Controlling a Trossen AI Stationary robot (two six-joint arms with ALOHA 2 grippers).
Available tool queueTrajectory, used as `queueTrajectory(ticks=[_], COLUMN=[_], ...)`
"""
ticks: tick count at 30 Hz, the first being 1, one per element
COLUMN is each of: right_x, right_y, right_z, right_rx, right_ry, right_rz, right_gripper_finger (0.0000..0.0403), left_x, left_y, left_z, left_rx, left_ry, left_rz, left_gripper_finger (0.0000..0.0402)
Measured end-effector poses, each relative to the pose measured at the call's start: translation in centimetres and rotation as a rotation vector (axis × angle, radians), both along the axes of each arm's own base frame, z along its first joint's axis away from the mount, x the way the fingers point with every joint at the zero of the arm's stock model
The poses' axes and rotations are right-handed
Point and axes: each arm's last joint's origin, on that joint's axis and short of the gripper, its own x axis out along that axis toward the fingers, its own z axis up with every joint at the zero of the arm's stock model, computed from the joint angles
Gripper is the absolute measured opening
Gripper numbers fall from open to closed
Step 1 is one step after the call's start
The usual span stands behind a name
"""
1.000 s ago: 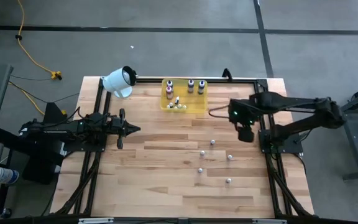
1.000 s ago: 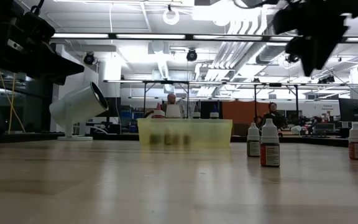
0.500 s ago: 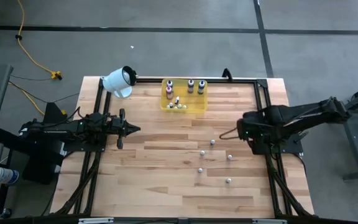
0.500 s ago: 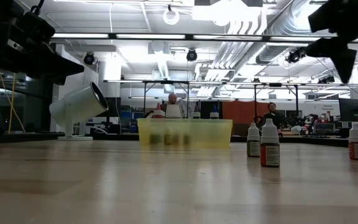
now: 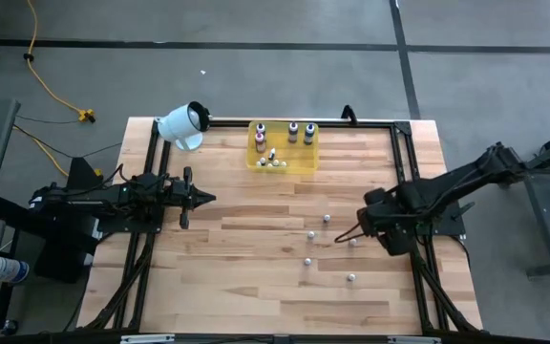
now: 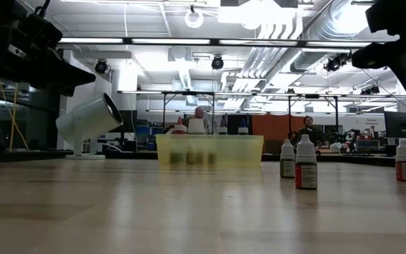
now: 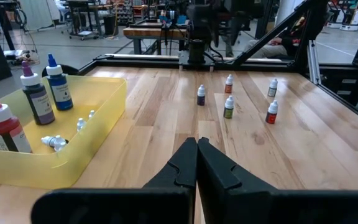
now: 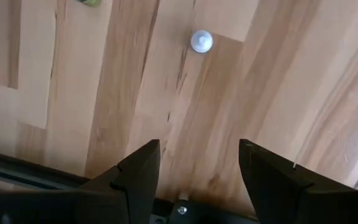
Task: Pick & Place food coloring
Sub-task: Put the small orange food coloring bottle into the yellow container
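Five small white-capped food coloring bottles (image 5: 327,218) stand upright on the wooden table, right of centre; the left wrist view shows them as a loose group (image 7: 229,107). More bottles sit and lie in the translucent yellow tray (image 5: 283,158) near the far edge. My right gripper (image 5: 345,235) hangs open above the table next to the bottle group. Its wrist view looks straight down past the fingers (image 8: 197,171) onto one bottle's white cap (image 8: 201,41), which is ahead of the fingertips, not between them. My left gripper (image 5: 199,199) waits shut at the table's left (image 7: 196,163).
A white cylinder (image 5: 181,122) lies tilted at the far left corner. A black frame rail (image 5: 401,182) runs along the table's right side under my right arm. Bare wood stretches across the table's near half and centre. People sit in the room behind the table (image 6: 197,121).
My right gripper has travelled from beside the tray's right end toward the table's near edge, and is still moving, at the right side of the group of standing bottles. Its fingers stay open. The bottles and the tray have not moved.
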Motion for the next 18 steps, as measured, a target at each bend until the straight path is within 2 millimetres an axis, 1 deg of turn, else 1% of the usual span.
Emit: queueTrajectory(ticks=[4, 8, 12, 18], right_x=[1.0, 2.2, 3.3, 4.7], right_y=[1.0, 1.7, 2.1, 2.1], right_z=[-0.8, -1.7, -2.8, -4.3], right_rx=[-0.009, 0.017, 0.026, 0.022], right_ry=[0.001, 0.009, 0.038, 0.065], right_rz=[-0.005, -0.134, -0.261, -0.356], right_gripper_finger=[0.0208, 0.0207, 0.0207, 0.0208], left_x=[0.0, 0.0, 0.0, 0.0], left_y=[0.0, 0.0, 0.0, 0.0], left_z=[0.0, 0.0, 0.0, 0.0], left_rx=[0.000, 0.000, 0.000, 0.000], left_ry=[0.000, 0.000, 0.000, 0.000], left_rz=[0.000, 0.000, 0.000, 0.000], left_gripper_finger=[0.0000, 0.0000, 0.0000, 0.0000])
